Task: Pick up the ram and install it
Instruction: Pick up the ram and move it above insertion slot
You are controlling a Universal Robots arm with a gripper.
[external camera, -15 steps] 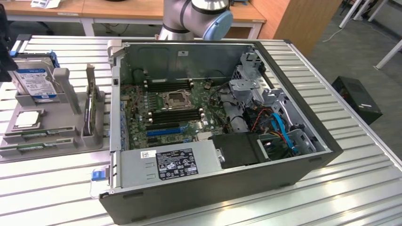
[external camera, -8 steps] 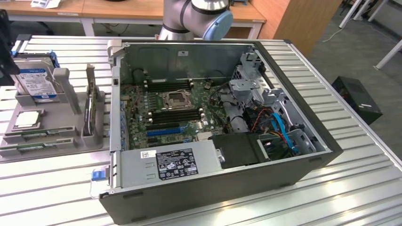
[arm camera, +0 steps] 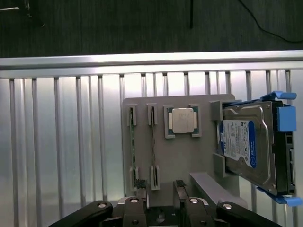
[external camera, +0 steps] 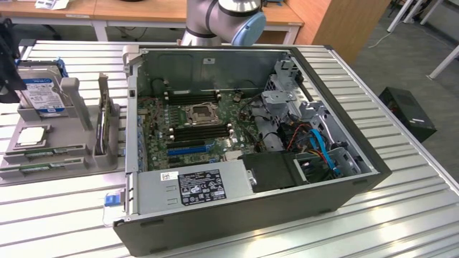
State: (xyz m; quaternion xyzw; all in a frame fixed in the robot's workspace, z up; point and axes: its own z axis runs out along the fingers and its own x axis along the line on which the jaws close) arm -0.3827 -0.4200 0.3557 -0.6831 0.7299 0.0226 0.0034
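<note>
A metal table [external camera: 401,215] holds the open computer [external camera: 237,220]. Beside it is a gray holder [arm camera: 189,161]. The ram [arm camera: 131,142] stands on its thin edge in the holder, not picked up yet. The gripper [arm camera: 160,189] hangs above it, fingers spread and empty. I think this is the reaching step. Grabbing needs one finger on each side of the stick.

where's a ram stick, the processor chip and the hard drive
ram stick [arm camera: 132,146] wrist view, middle of its green edge
processor chip [arm camera: 182,120] wrist view, centre of silver lid
hard drive [arm camera: 238,142] wrist view, its label
</note>
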